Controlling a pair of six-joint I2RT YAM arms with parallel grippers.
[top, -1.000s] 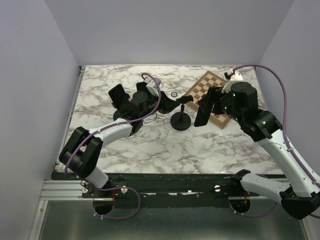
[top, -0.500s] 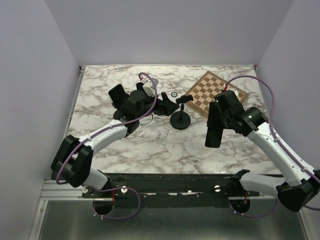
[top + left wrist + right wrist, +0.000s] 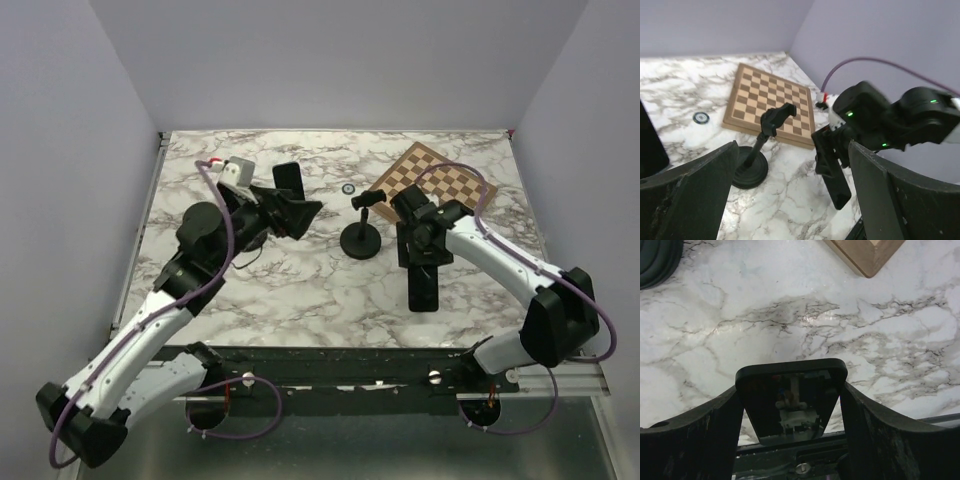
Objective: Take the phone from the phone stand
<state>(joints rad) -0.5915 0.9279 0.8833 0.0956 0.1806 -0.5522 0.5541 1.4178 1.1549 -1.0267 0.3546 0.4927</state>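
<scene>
The white, grey-veined marble tabletop [image 3: 300,290] fills the workspace. On its far right part lies a square wooden chessboard [image 3: 432,183] with light and dark squares, turned at an angle to the table edges.

The right pincer [image 3: 421,262] reaches down in front of the chessboard's near corner. Its two fingers are clamped on the long sides of a flat black rectangular phone [image 3: 422,290]. The phone is off its holder and well apart from it. It sits low over the marble, to the right of the stand and nearer the front edge, with its long axis running roughly front to back. The pictures do not settle whether its lower end touches the tabletop.

The left pincer [image 3: 792,150] is raised above the left-centre of the tabletop. Its fingers are spread wide with nothing between them, and it faces toward the stand and the right arm.

The black phone stand [image 3: 361,240], a round base with a thin stem and a small angled bracket on top, stands upright near the middle, just beside the chessboard's left corner.

A small dark ring [image 3: 348,188] lies on the marble just behind the stand.
</scene>
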